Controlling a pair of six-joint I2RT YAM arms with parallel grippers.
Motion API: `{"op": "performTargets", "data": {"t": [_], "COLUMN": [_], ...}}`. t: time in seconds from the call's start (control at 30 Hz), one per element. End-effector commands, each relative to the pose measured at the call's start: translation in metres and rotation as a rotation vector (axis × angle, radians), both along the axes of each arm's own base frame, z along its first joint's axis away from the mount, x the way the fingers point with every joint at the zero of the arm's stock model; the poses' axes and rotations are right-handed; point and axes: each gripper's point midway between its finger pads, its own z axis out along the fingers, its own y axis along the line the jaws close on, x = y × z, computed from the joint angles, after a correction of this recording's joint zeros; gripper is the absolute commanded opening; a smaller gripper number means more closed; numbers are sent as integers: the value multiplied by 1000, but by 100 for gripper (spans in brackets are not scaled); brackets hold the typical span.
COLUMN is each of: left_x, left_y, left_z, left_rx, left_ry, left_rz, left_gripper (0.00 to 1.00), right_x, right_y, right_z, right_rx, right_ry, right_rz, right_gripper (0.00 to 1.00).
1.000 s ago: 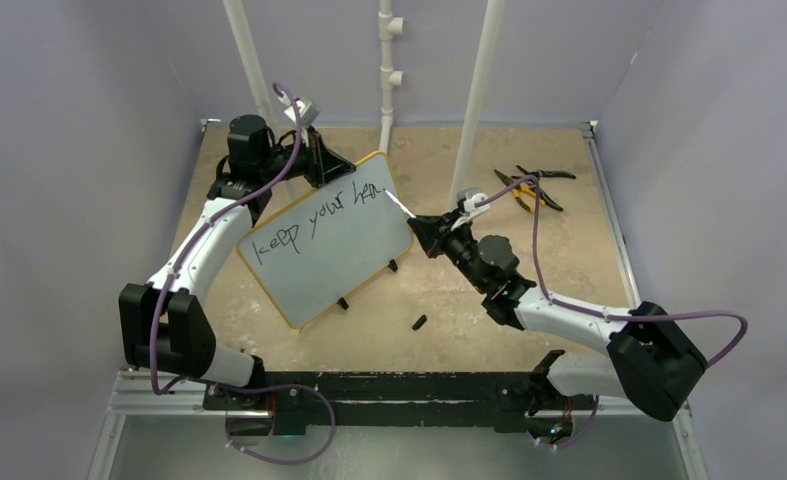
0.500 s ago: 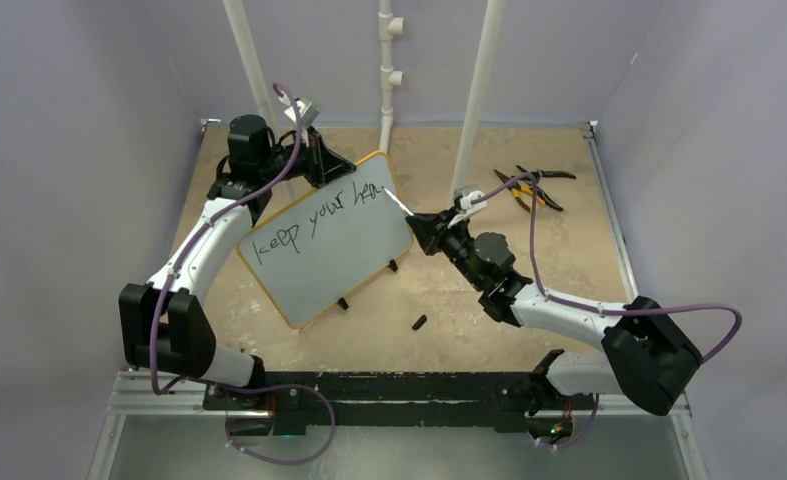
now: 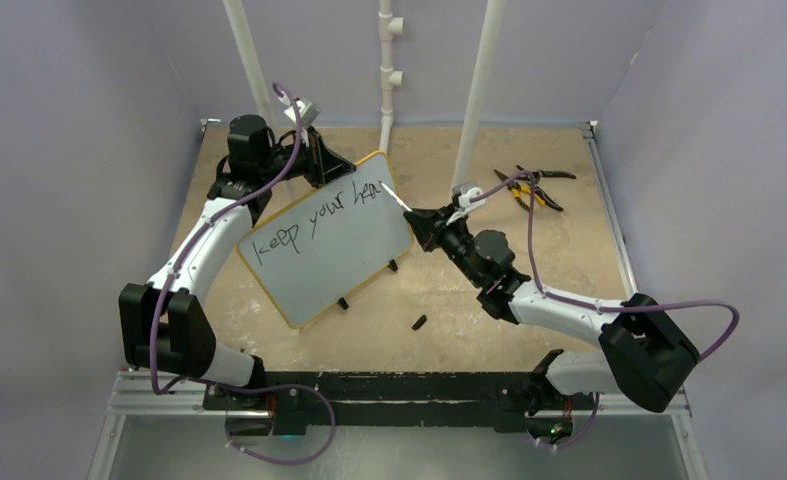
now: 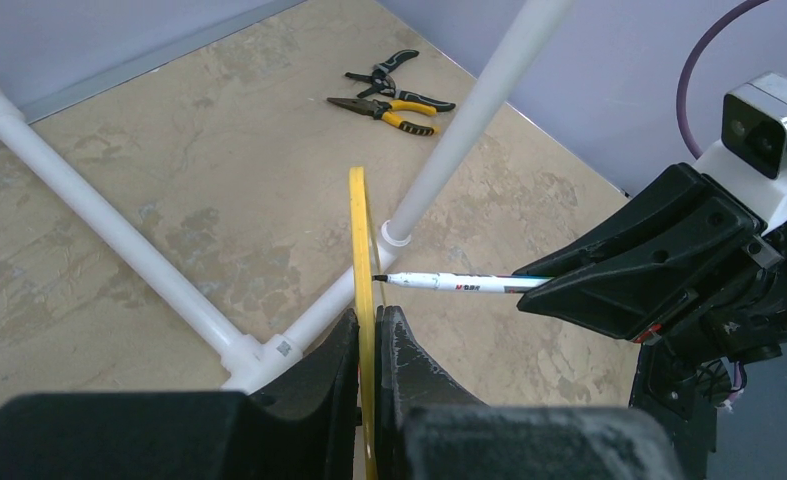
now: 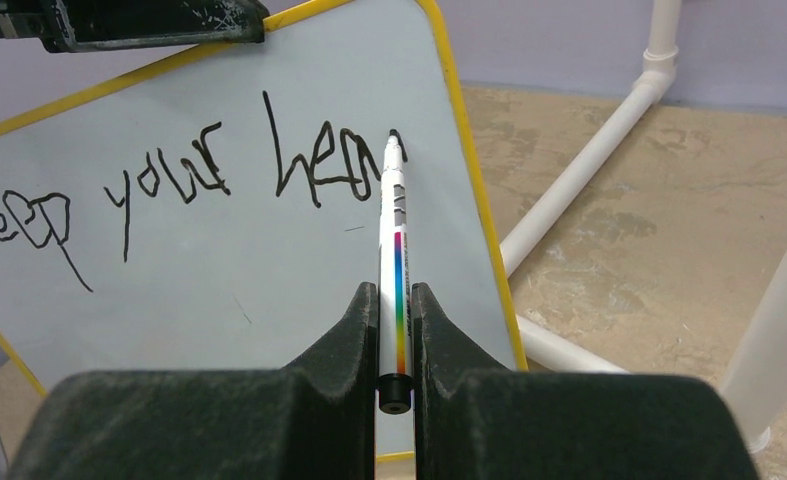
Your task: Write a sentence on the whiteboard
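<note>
Marker (image 5: 394, 220) clamped in the right hand (image 5: 396, 295) has edged closer to the whiteboard (image 3: 329, 265) propped on the counter (image 3: 449, 300), tip starting the letter after "hea" by the right frame. The sentence (image 3: 314, 220) is likely mid-word, with little room left. Beyond, the left hand (image 4: 369, 315) pinches the board's far edge.

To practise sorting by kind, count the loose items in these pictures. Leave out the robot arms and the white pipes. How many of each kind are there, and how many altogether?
Whiteboard: 1
Marker pen: 1
Pliers: 2
Small black piece: 1
Total: 5
</note>
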Motion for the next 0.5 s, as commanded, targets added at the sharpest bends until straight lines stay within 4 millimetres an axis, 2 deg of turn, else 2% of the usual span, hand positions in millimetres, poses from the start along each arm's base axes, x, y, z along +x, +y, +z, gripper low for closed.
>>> {"op": "performTargets", "data": {"t": [0.0, 0.27, 0.47], "left_x": [-7, -6, -6], "left_y": [-5, -5, -5], "left_z": [17, 17, 17], "left_rx": [-19, -20, -20], "left_ry": [-75, -73, -74], "left_rz": [-35, -34, -34], "left_gripper": [0, 0, 0], "right_x": [-1, -12, -6], "right_y": [3, -2, -8], "right_z": [9, -14, -16], "right_rx": [8, -17, -10], "right_ry": [-36, 19, 37], "right_rz": [23, 39, -7], "right_gripper": [0, 0, 0]}}
